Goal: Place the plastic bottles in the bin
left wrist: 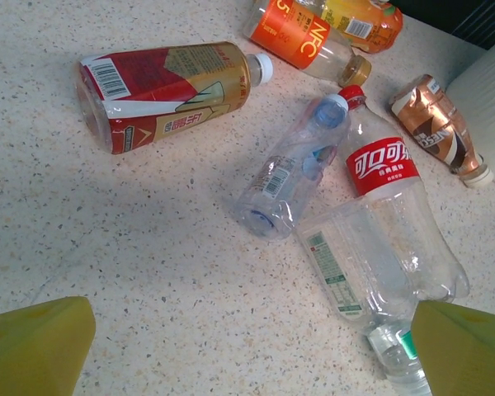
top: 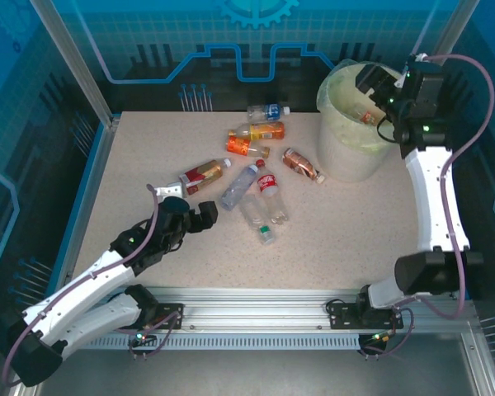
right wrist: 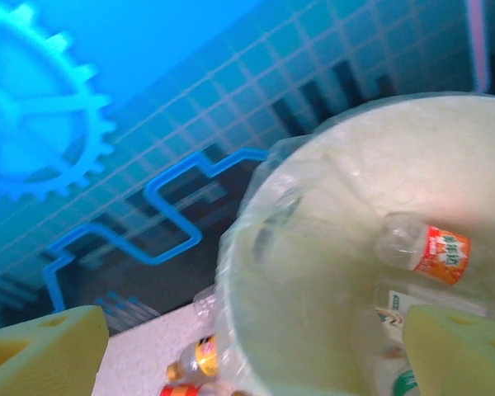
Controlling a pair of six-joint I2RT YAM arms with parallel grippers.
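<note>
Several plastic bottles lie loose mid-table: a red-and-gold one, a clear blue-capped one, a red-labelled clear one, a green-capped clear one, a brown one and orange ones. The cream bin stands at the back right. Inside it lies an orange-labelled bottle. My right gripper hangs open over the bin's mouth, holding nothing. My left gripper is open, well above the table just short of the clear bottles.
A blue-labelled bottle lies near the back edge of the speckled table. Blue enclosure walls and metal posts ring the table. A metal rail with the arm bases runs along the near edge.
</note>
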